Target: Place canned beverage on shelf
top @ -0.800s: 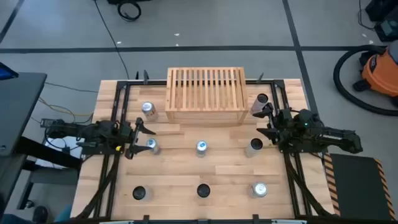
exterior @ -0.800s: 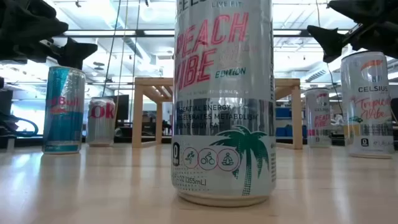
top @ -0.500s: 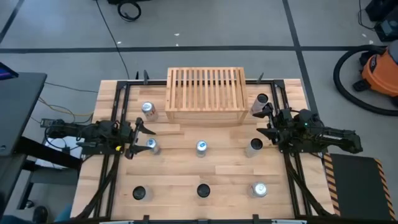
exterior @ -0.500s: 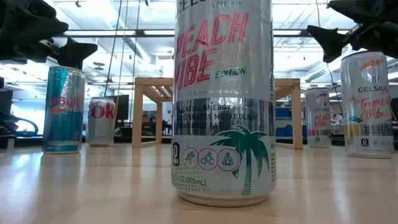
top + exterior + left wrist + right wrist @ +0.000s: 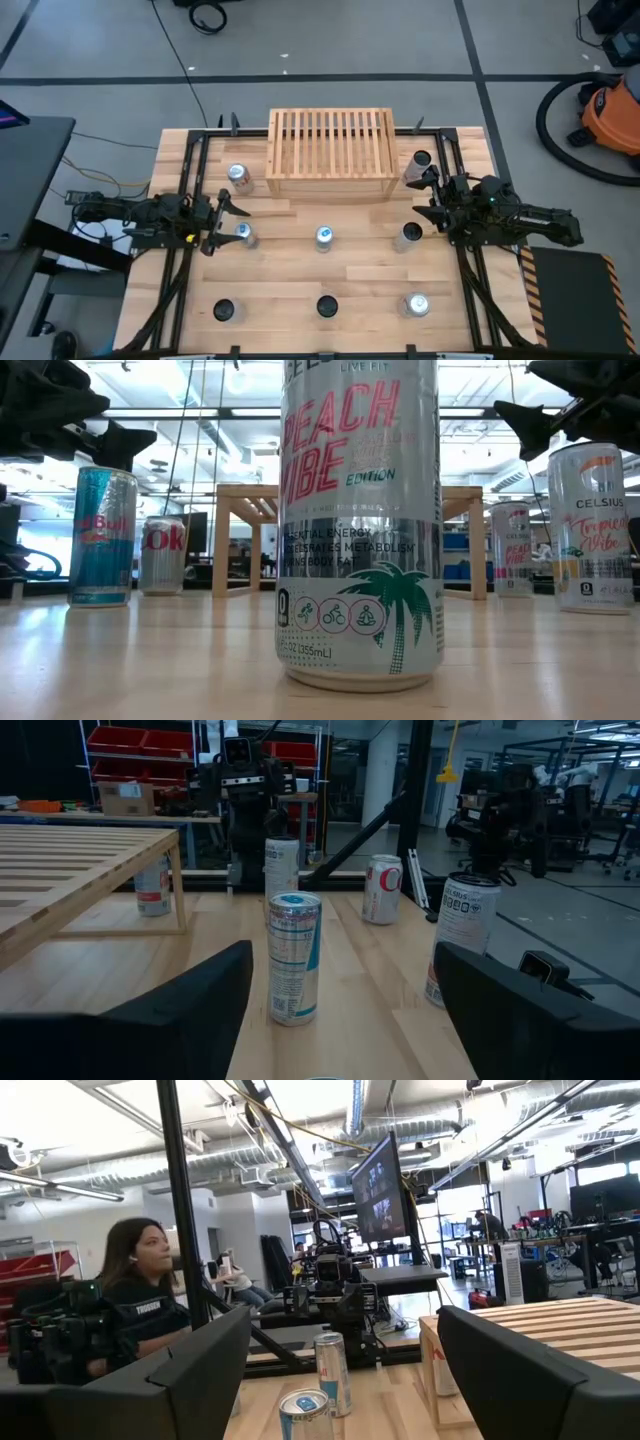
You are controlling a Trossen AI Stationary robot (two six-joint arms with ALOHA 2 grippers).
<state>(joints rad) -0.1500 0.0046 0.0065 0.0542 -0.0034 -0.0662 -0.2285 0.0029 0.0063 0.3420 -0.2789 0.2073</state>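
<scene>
Shelf mostly behind can.

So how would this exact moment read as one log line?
left gripper: open, beside can | right gripper: open, idle | shelf: no cans on top

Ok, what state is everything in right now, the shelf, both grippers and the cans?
shelf: slatted top bare, no can on it.
left gripper: open, holding nothing.
right gripper: open, holding nothing.
Peach Vibe can: upright on the table, untouched.
Red Bull can: upright on the table, not gripped.
</scene>
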